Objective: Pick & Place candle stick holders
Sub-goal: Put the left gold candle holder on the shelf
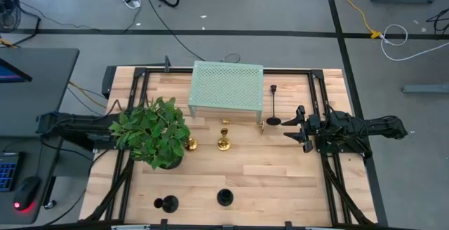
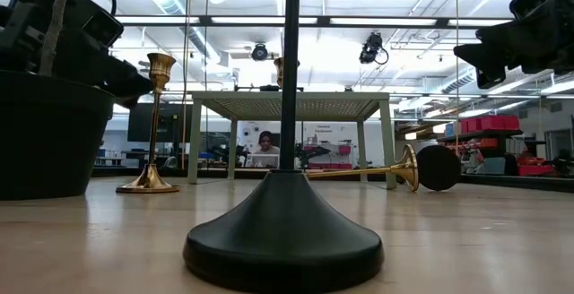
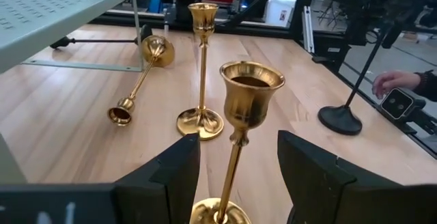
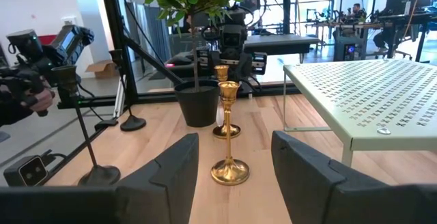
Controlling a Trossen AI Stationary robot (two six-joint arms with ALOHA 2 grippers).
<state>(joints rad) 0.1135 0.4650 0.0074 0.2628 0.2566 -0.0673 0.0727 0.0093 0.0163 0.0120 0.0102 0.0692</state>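
Observation:
My left gripper (image 3: 235, 166) is open. Its fingers are just short of the thin stem of an upright gold candle stick holder (image 3: 240, 108) and do not touch it; in the high view this holder (image 1: 191, 144) stands beside the plant. A second gold holder (image 1: 224, 144) stands upright to its right. A third gold holder (image 1: 259, 126) lies on its side by the stand. One black holder (image 1: 273, 107) lies near the stand. Two more black holders (image 1: 224, 197) (image 1: 166, 203) stand near the front edge. My right gripper (image 1: 291, 126) is open and empty at the table's right, above the table (image 4: 232, 183).
A leafy potted plant (image 1: 154, 132) stands at the left and covers most of my left arm. The pale green perforated stand (image 1: 226, 88) is at the far middle. A person's hand (image 3: 396, 82) shows beyond the table's near edge.

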